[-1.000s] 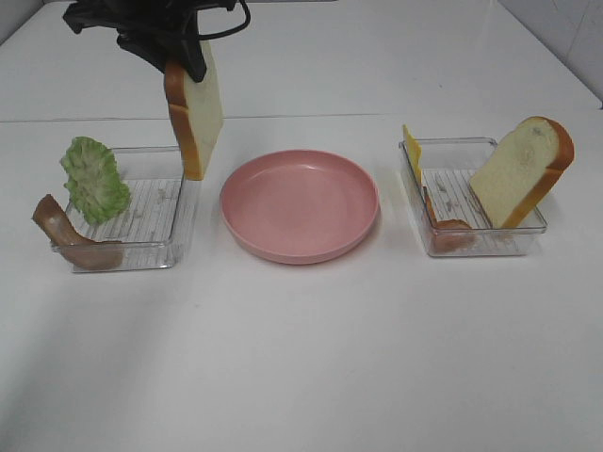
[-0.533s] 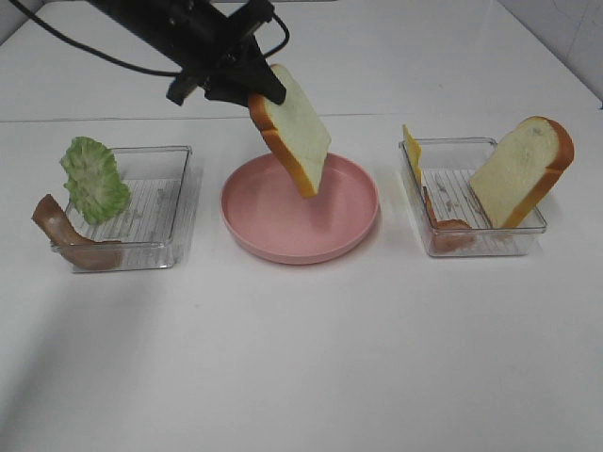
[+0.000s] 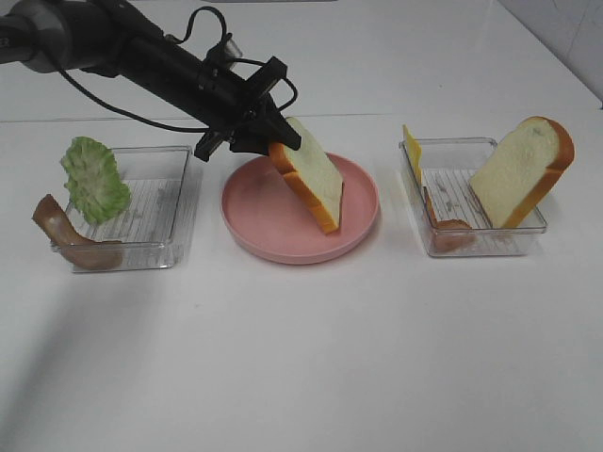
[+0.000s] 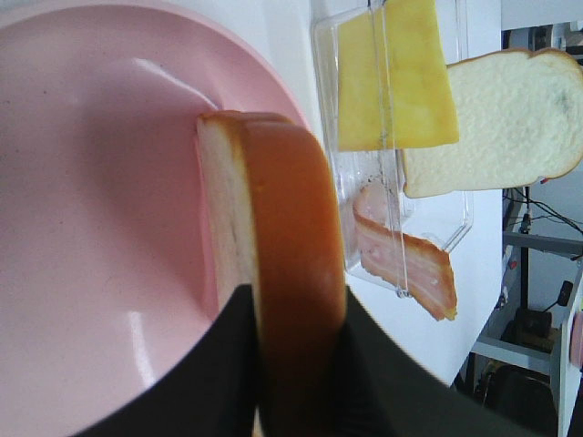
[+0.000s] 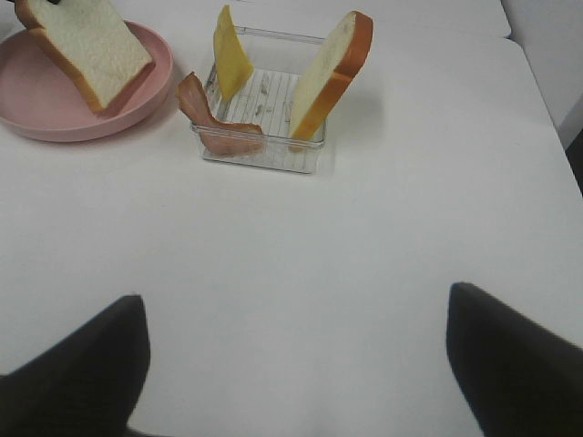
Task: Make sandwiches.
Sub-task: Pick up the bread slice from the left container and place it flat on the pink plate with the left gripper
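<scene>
My left gripper [image 3: 274,144] is shut on the top edge of a white bread slice [image 3: 313,176] with an orange-brown crust. The slice hangs tilted, its lower corner down inside the round pink plate [image 3: 273,226]. In the left wrist view the black fingers [image 4: 205,382] clamp the slice [image 4: 287,246] on both sides. A second bread slice [image 3: 523,169], a yellow cheese slice [image 3: 412,151] and a bacon strip [image 3: 450,231] stand in the right tray [image 3: 471,247]. Lettuce [image 3: 94,179] and another bacon strip [image 3: 68,235] sit in the left tray [image 3: 160,207]. My right gripper [image 5: 296,364] is open over bare table.
The white table [image 3: 301,358] stretches in front of the plate and trays. The left arm [image 3: 113,47] and its cable reach in from the back left, above the left tray. Both trays flank the plate closely.
The left arm has carried the bread slice from above the left tray, rightward and down, into the pink plate, tilting it over. Nothing in the trays moved.
</scene>
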Controlling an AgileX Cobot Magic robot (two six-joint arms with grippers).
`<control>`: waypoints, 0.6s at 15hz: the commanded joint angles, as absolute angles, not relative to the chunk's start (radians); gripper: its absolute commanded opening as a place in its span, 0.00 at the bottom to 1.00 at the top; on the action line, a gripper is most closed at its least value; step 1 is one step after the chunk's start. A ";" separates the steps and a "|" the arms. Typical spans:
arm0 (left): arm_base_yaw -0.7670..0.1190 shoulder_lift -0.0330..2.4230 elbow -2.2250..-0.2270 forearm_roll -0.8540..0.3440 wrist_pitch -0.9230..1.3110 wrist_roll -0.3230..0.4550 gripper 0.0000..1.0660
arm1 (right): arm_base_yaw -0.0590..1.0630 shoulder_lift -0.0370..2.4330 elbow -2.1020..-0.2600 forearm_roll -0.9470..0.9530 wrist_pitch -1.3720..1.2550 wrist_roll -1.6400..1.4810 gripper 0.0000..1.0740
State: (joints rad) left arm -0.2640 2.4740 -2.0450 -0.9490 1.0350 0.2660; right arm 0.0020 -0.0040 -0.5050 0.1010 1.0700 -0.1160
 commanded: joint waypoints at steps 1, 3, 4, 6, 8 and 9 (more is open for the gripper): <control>-0.285 2.484 -2.049 -0.974 1.015 0.275 0.14 | -0.003 -0.017 -0.503 0.097 1.061 -0.110 0.73; -0.288 2.484 -2.049 -0.976 1.011 0.275 0.36 | -0.003 -0.017 -0.503 0.097 1.061 -0.110 0.73; -0.288 2.484 -2.049 -0.975 1.012 0.292 0.47 | -0.003 -0.017 -0.503 0.097 1.061 -0.110 0.73; -0.288 2.475 -2.049 -0.959 1.013 0.351 0.64 | -0.003 -0.017 -0.503 0.097 1.061 -0.110 0.73; -0.291 2.460 -2.049 -0.927 1.019 0.387 0.76 | -0.003 -0.017 -0.503 0.097 1.061 -0.110 0.73; -0.294 2.447 -2.049 -0.893 1.019 0.387 0.84 | -0.003 -0.017 -0.503 0.097 1.061 -0.110 0.73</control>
State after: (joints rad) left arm -0.2860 2.4590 -2.0450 -0.8890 1.0090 0.3770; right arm 0.0020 -0.0040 -0.5050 0.1010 1.0700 -0.1160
